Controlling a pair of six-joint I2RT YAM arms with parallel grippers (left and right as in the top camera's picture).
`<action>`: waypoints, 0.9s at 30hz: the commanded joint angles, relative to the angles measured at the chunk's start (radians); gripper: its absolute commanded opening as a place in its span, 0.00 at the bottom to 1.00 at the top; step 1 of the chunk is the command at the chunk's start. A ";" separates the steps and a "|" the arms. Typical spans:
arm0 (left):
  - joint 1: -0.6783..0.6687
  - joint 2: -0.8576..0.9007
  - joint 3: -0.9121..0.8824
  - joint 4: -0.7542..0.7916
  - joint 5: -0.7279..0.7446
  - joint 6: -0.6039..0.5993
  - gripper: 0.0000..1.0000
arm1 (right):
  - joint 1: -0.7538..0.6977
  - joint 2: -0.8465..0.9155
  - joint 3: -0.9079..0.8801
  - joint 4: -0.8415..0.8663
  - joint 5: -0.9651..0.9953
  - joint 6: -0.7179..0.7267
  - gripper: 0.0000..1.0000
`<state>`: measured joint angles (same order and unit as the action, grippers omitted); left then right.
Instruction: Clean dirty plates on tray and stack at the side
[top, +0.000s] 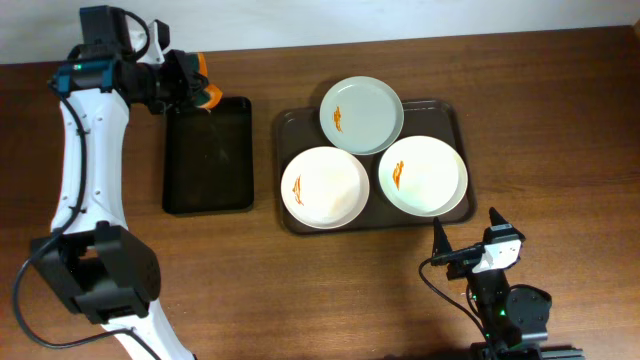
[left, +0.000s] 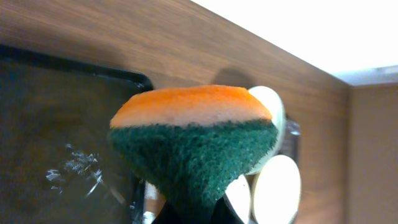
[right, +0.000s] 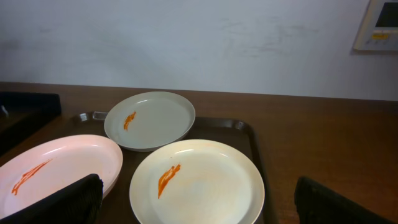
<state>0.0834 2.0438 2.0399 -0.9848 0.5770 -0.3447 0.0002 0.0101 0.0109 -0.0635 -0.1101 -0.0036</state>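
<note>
the left fingers (top: 188, 88) pinch a soft orange and green sponge (left: 193, 143) over a corner of the small black tray (top: 208, 160). the right fingers (right: 62, 202) are spread wide and hold nothing, near the big dark brown tray (top: 293, 130). three round white plates (top: 324, 187) lie on that brown tray, each with an orange smear.

Overhead looks straight down on the table (top: 560, 300); both wrist views look low toward the shared plates (right: 149, 121).
</note>
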 joint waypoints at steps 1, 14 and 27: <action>0.034 -0.008 0.007 -0.004 0.083 -0.024 0.00 | 0.006 -0.006 -0.005 -0.005 -0.010 0.000 0.98; 0.012 0.024 -0.169 0.048 0.028 0.093 0.00 | 0.006 -0.006 -0.005 -0.005 -0.010 0.000 0.98; 0.029 0.092 -0.292 0.114 0.060 0.093 0.00 | 0.006 -0.006 -0.005 -0.005 -0.010 0.000 0.98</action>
<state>0.0975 2.1292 1.7504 -0.8867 0.4744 -0.2687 0.0002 0.0101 0.0109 -0.0635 -0.1104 -0.0036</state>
